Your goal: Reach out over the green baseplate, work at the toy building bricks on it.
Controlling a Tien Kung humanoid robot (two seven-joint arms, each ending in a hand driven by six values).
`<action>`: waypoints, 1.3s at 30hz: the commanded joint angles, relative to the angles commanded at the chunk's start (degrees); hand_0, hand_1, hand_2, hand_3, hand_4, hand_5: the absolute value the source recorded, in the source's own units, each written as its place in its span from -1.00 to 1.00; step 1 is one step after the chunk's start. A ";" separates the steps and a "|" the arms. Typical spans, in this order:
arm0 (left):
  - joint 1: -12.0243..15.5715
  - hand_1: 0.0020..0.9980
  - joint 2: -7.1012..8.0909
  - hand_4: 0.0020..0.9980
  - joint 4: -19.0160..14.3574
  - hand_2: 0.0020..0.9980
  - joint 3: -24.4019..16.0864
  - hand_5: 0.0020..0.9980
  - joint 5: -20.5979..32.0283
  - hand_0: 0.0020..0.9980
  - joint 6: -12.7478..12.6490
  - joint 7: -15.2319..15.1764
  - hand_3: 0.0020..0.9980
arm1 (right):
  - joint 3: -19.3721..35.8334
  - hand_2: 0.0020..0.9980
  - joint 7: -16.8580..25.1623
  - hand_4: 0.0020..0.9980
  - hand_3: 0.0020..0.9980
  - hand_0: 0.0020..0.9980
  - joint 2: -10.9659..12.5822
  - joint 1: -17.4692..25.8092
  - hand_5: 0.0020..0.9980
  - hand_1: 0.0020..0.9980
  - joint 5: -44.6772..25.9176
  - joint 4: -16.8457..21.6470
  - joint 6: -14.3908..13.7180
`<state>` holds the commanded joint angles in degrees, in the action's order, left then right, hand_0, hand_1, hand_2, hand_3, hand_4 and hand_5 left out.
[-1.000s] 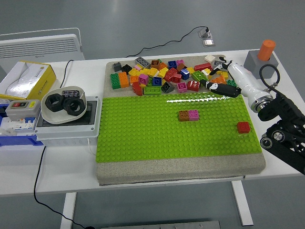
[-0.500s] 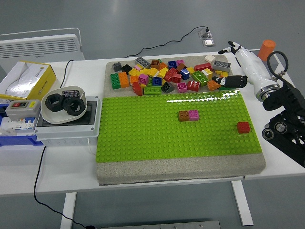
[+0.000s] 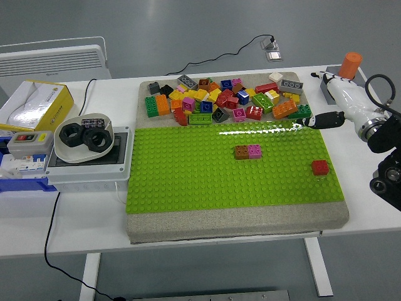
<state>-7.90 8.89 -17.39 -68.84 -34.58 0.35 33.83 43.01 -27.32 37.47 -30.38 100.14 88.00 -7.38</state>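
The green baseplate lies on a grey foam pad. A brown brick and a pink brick sit joined near its middle. A red brick sits alone near its right edge. A pile of loose bricks in many colours lies on the pad behind the plate. My right hand, white with dark fingertips, hovers at the pad's back right corner, just right of the pile. Its fingers are spread and hold nothing. The left arm is out of view.
An orange cylinder on a grey block stands at the back right, behind my right hand. A white bowl with black nuts rests on a grey box at left. A yellow box is further left. A black cable runs over the table's front left.
My right hand has pulled back to the right, from over the right end of the brick pile to the pad's back right corner. The bricks on the baseplate have not moved.
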 joint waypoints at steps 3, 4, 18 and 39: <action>0.00 0.26 0.06 1.00 0.00 0.31 0.03 1.00 0.10 0.43 0.01 -0.02 0.69 | -2.13 0.96 -1.58 0.68 0.31 1.00 3.21 0.01 -0.62 0.96 -0.03 2.00 3.26; 0.00 0.26 0.07 1.00 0.00 0.31 0.04 1.00 0.14 0.43 0.00 -0.03 0.69 | -2.76 0.96 -1.67 0.68 0.31 1.00 4.19 0.09 -0.62 0.96 -0.01 2.42 3.96; 0.09 0.26 -0.07 1.00 -0.07 0.31 0.04 1.00 0.07 0.43 -0.06 0.08 0.69 | -4.25 1.00 2.27 0.60 0.91 1.00 4.58 4.09 -0.90 0.96 1.69 0.27 1.97; 0.22 0.26 0.09 1.00 -0.14 0.31 -0.58 1.00 -0.90 0.43 0.10 0.43 0.69 | -5.33 1.00 0.97 0.70 0.52 1.00 4.80 5.86 -0.82 1.00 1.78 2.74 3.19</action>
<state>-7.69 8.97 -17.53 -69.41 -35.48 0.45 34.26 37.68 -26.36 42.27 -24.51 101.92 90.73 -4.19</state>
